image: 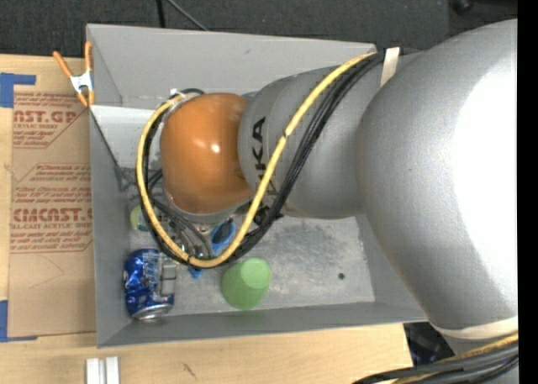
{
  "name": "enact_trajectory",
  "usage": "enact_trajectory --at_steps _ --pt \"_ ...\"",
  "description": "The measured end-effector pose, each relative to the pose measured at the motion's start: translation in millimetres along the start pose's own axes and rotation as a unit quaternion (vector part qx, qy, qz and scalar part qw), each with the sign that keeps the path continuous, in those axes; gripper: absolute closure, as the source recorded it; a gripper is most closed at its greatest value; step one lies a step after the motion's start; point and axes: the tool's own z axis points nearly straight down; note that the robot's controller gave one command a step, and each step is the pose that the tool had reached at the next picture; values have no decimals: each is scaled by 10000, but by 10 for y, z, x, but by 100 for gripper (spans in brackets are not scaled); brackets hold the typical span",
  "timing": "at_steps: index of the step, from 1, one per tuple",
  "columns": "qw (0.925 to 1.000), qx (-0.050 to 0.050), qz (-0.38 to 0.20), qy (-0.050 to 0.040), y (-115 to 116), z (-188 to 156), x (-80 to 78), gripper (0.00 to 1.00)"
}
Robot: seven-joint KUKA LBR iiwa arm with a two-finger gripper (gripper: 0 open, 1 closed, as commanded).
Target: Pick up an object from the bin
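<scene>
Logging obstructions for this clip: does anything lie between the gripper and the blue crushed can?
Nothing visible does. The gripper sits right beside the blue crushed can; the round green thing lies off to its right.

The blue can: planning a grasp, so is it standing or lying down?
Lying down: the blue can shows its dented side, silver end toward the bin's wall.

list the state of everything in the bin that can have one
blue can: crushed, lying on its side in the lower left corner of the bin
green object: resting on the floor by the lower wall, apart from the can
arm: wrist down in the bin's left half, covering what lies under it
</scene>
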Motion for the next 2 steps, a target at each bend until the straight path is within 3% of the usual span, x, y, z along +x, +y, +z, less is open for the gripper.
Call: enact_trajectory --at_steps 1,2 --pt "9668 5 -2548 -183 23 693 -79 0" --pt "9276 2 -3734 -72 56 468 -12 0"
